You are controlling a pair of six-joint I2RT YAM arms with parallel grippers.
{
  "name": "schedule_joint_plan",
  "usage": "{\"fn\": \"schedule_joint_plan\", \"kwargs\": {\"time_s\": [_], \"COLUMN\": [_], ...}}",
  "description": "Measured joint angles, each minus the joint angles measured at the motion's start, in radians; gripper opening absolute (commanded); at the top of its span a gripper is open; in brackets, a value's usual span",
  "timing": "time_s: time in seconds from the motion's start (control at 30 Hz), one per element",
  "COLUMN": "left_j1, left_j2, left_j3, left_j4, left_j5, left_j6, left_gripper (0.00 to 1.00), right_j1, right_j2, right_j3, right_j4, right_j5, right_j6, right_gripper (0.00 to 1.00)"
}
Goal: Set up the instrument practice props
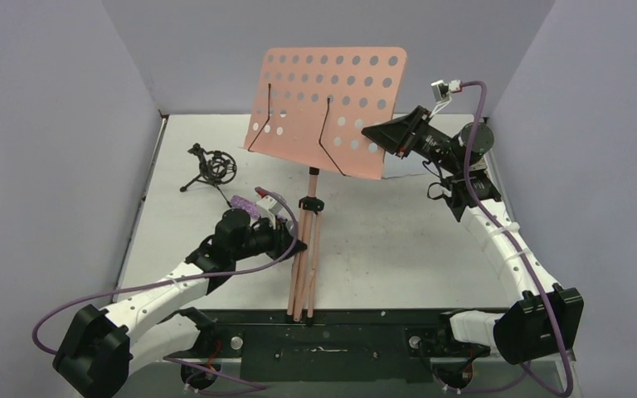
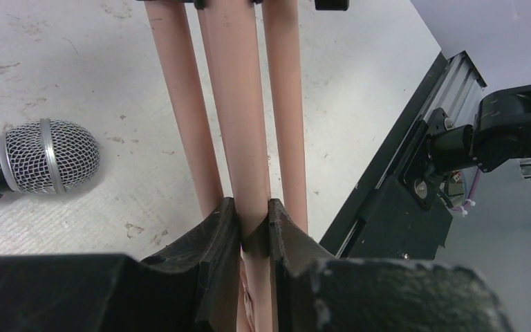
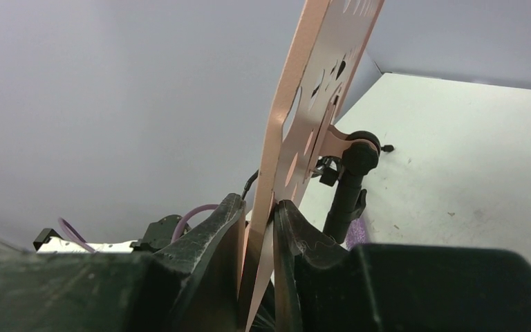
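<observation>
Pinching the pink music stand (image 1: 357, 153), my left tool (image 2: 254, 221) holds a tube (image 2: 235, 104), my right tool (image 3: 259, 214) the plate (image 3: 297, 124). Even grips should stop tipping.

White ribbed arm links (image 1: 159, 294), black joints (image 1: 234, 225), trailing purple cables (image 1: 487, 108), scuffed black wedge-shaped end effector fingers (image 2: 214, 238)

Pink tripod music stand (image 1: 305, 265) up on end, its three legs folded tight against the centre pole, feet at the table's near edge. Its perforated desk (image 1: 328, 108) is tilted back, face to the front, with two black wire page-arms hanging open across it. Purple glitter microphone (image 2: 41, 164) with a grey mesh head lies on its side just left of the legs; small black tripod mic holder (image 1: 211, 166) stands further back left, apart from it.
</observation>
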Motion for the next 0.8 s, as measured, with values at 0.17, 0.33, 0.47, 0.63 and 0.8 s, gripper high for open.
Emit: {"fn": "schedule_joint_plan", "kwargs": {"time_s": [0.17, 0.33, 0.47, 0.63, 0.8], "left_j1": [-0.002, -0.005, 0.000, 0.016, 0.007], "left_j2": [0.011, 0.026, 0.045, 0.060, 0.062], "left_j3": [0.028, 0.064, 0.130, 0.185, 0.214], "left_j4": [-0.034, -0.077, 0.010, 0.121, 0.224], "left_j5": [0.008, 0.017, -0.038, -0.085, -0.088], "left_j6": [0.041, 0.069, 0.090, 0.136, 0.194], "left_gripper": [0.00, 0.00, 0.00, 0.00, 0.00], "right_j1": [0.002, 0.003, 0.003, 0.027, 0.042], "right_j2": [-0.002, -0.004, -0.015, -0.070, -0.147], "right_j3": [0.004, 0.027, 0.116, 0.189, 0.206], "right_j4": [-0.007, -0.038, -0.009, 0.037, 0.124], "right_j5": [0.000, 0.001, 0.027, 0.023, -0.003], "right_j6": [-0.007, -0.016, -0.014, -0.030, -0.044], "right_gripper": [0.05, 0.05, 0.05, 0.05, 0.05]}}
